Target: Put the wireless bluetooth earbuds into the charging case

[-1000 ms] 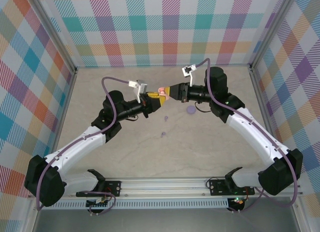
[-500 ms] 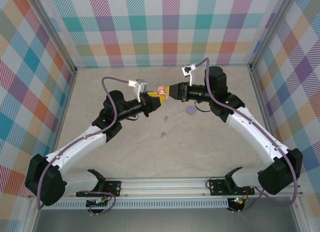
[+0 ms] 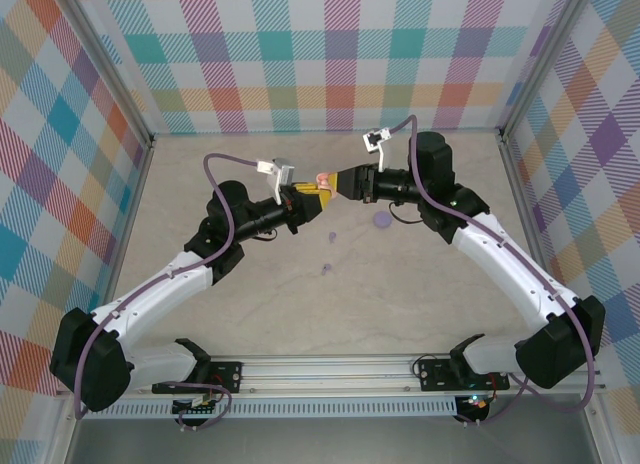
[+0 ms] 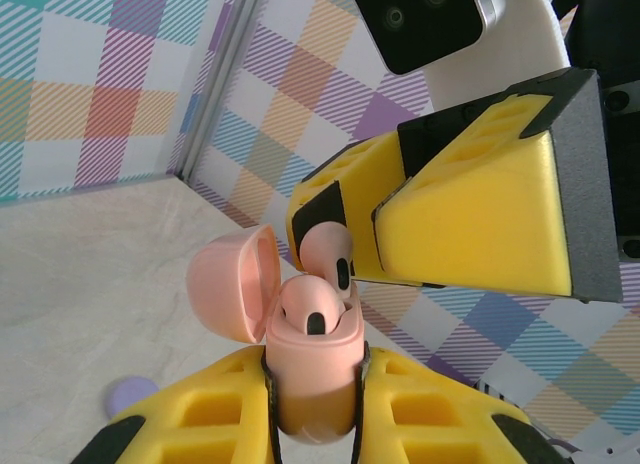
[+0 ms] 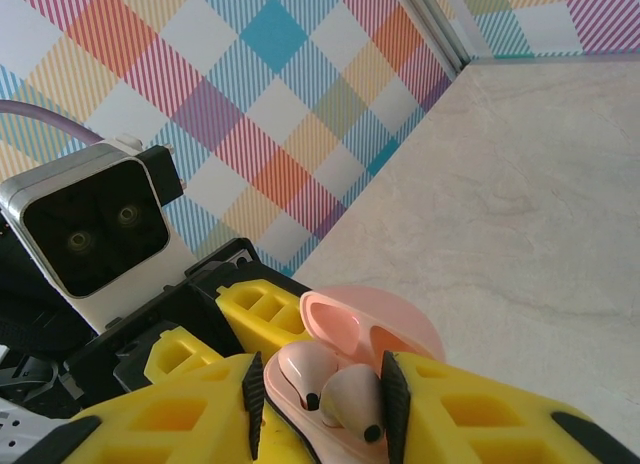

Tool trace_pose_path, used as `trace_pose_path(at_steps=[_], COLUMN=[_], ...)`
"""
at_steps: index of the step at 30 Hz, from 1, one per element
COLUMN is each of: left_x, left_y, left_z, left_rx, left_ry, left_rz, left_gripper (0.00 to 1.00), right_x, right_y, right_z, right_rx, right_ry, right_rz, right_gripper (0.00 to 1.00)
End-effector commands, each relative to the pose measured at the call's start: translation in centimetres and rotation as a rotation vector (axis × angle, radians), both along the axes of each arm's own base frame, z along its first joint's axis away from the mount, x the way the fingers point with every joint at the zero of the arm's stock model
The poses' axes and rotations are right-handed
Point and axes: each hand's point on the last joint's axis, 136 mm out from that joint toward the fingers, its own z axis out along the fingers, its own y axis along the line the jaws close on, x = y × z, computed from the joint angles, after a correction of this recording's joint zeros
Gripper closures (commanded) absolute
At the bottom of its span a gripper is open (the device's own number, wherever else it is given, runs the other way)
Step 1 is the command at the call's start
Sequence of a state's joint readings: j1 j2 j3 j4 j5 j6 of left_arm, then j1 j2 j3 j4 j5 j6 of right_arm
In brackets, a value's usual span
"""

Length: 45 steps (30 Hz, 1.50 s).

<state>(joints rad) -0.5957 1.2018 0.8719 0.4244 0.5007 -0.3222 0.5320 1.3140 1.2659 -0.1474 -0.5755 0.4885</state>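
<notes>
My left gripper [image 4: 315,389] is shut on a pink charging case [image 4: 310,369], held upright above the table with its lid [image 4: 235,284] swung open. One pink earbud [image 4: 312,309] sits in the case. A second pink earbud [image 4: 328,256] stands in the case's other slot, tilted and only partly in. My right gripper [image 5: 320,404] meets the case from the opposite side. Its jaws stand open on either side of both earbuds [image 5: 352,404], and one pad touches the second. In the top view the left gripper [image 3: 313,194] and right gripper [image 3: 335,182] meet at the case [image 3: 322,179].
A round lilac disc [image 3: 381,221] lies on the table right of the grippers, with two tiny lilac bits [image 3: 331,236] [image 3: 326,269] below them. A lilac disc [image 4: 130,394] shows in the left wrist view. Plaid walls enclose the beige table [image 3: 400,284].
The right gripper's jaws have spread apart around the second earbud. Both arms and the case have stayed nearly where they were.
</notes>
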Motion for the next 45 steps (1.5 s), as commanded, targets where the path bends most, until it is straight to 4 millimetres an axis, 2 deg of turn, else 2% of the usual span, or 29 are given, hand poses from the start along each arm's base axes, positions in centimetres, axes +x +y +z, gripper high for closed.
trace_pose_path(at_steps=[1, 5, 11, 16, 21, 26, 31, 36, 40, 45], left_x=[-0.7, -0.7, -0.9, -1.0, -1.4, -2.2, -3.1, -3.8, -4.4, -4.9], left_y=[-0.2, -0.2, -0.2, 0.2, 0.8, 1.0, 1.0, 0.2, -0.3, -0.7], left_z=[1.8, 1.6, 1.3, 1.3, 1.7, 2.4, 3.3, 3.8, 4.9, 5.3], left_rx=[-0.037, -0.029, -0.010, 0.012, 0.037, 0.064, 0.044, 0.019, -0.038, -0.050], left_ry=[-0.071, -0.067, -0.070, -0.083, -0.114, -0.129, -0.155, -0.141, -0.163, -0.166], left_rz=[-0.024, -0.026, -0.027, -0.009, 0.009, -0.012, -0.046, -0.120, -0.170, -0.220], left_gripper=[1.00, 1.00, 1.00, 1.00, 1.00, 1.00, 1.00, 1.00, 1.00, 1.00], right_x=[-0.2, -0.2, -0.1, -0.6, -0.2, 1.0, 1.6, 1.0, 1.0, 0.3], right_y=[0.2, 0.1, -0.8, -1.4, -2.9, -5.1, -5.9, -5.4, -5.0, -4.3], right_z=[0.7, 0.8, 1.3, 1.6, 1.1, -0.9, -2.2, -2.8, -3.3, -2.6], right_rx=[-0.007, -0.010, -0.033, -0.057, -0.111, -0.195, -0.164, -0.139, -0.100, -0.039], right_ry=[-0.017, -0.020, -0.048, -0.070, -0.079, -0.029, 0.023, 0.043, 0.063, 0.047], right_rz=[0.010, 0.006, -0.046, -0.064, -0.144, -0.249, -0.230, -0.142, -0.085, -0.012], right_gripper=[0.60, 0.55, 0.42, 0.40, 0.41, 0.45, 0.56, 0.64, 0.70, 0.74])
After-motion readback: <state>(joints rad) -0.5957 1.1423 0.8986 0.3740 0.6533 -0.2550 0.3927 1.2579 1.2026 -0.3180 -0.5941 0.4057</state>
